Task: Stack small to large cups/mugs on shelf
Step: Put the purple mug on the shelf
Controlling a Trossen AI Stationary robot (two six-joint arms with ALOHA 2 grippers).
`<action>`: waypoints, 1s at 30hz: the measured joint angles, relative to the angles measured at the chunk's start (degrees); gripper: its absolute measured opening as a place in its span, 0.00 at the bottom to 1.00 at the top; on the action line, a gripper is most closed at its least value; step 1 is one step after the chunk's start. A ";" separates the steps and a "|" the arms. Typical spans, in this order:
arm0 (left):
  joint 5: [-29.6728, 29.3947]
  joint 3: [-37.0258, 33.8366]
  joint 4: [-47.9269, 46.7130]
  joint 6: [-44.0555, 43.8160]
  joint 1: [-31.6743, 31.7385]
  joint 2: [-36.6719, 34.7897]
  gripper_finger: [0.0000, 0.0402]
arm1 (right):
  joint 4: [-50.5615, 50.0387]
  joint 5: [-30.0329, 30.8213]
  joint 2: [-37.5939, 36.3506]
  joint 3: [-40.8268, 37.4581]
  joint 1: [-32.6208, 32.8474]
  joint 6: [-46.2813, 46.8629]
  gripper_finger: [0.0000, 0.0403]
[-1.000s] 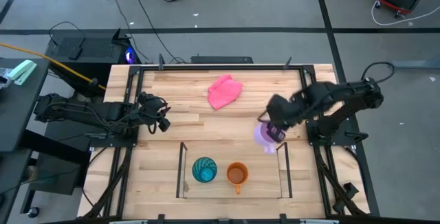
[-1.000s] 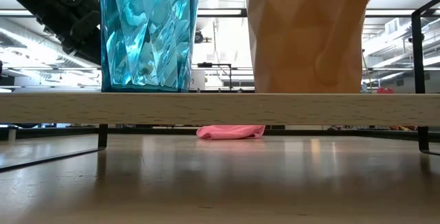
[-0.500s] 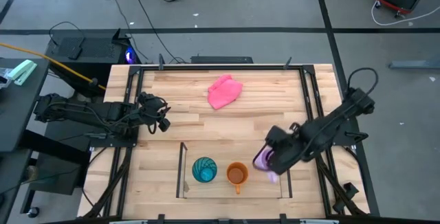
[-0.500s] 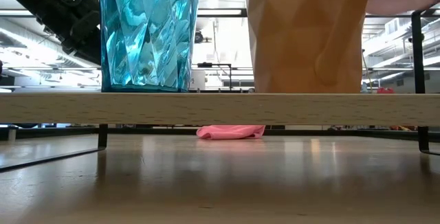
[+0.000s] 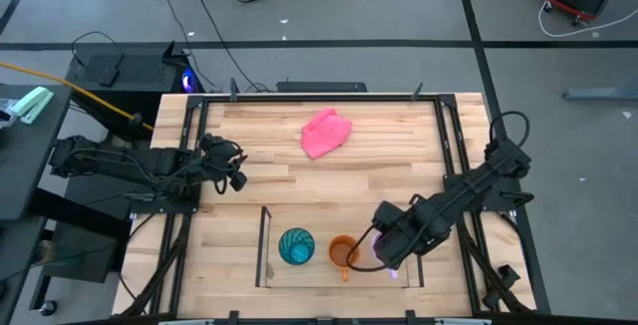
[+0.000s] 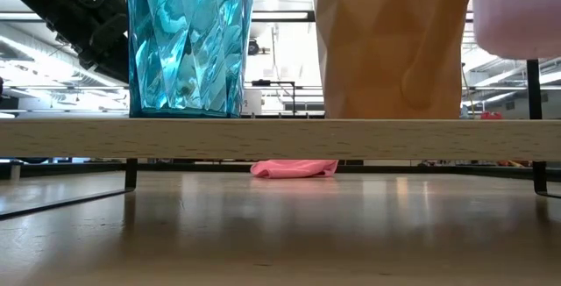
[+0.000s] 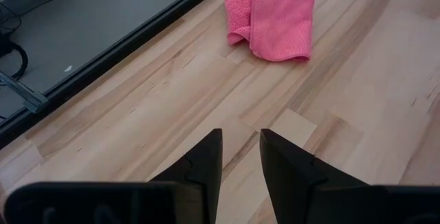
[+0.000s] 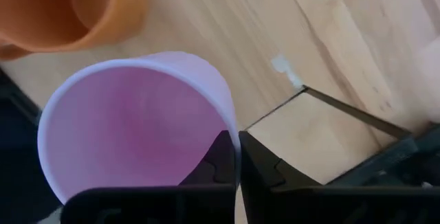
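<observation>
The teal-blue tumbler (image 5: 296, 246) and the orange mug (image 5: 343, 253) stand side by side on the shelf's wooden plank (image 6: 280, 137); the low view shows them as the tumbler (image 6: 188, 40) and the orange mug (image 6: 394, 40). My right gripper (image 5: 386, 255) hangs over the shelf's right end, shut on the lilac mug (image 8: 137, 128), next to the orange mug (image 8: 75, 11). From above, the gripper hides most of the lilac mug (image 5: 371, 249). My left gripper (image 5: 235, 171) waits open over the table's left side, touching nothing. My right gripper holds the lilac mug by its rim wall (image 8: 234, 138), one finger inside the cup and one outside. The fingers come from above, pointing down. The lilac mug (image 6: 517, 14) is lifted clear, its bottom above the plank, its mouth facing up.
A pink cloth (image 5: 326, 132) lies at the table's far middle, also in the left wrist view as the pink cloth (image 7: 271, 18). The shelf's thin dark rods (image 8: 350, 114) rise at its right end (image 6: 531, 84), close beside the lilac mug. Bare wood lies between cloth and shelf.
My right gripper has carried the lilac mug from the table's right middle toward the near edge, over the shelf's right end beside the orange mug. In the low view the mug has come into sight at the upper right and has come lower.
</observation>
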 joint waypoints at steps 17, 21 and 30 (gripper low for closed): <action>0.24 -0.08 0.08 -1.20 -0.07 4.28 0.27 | 3.52 -0.30 -1.02 -4.93 0.63 1.33 0.01; 0.26 -0.06 0.49 -1.20 -0.07 5.58 0.27 | 5.94 -0.37 -1.03 -6.66 0.57 1.17 0.01; 0.42 -0.06 0.66 -1.47 -0.35 5.64 0.27 | 9.96 -1.45 -1.03 -10.27 -0.39 1.66 0.01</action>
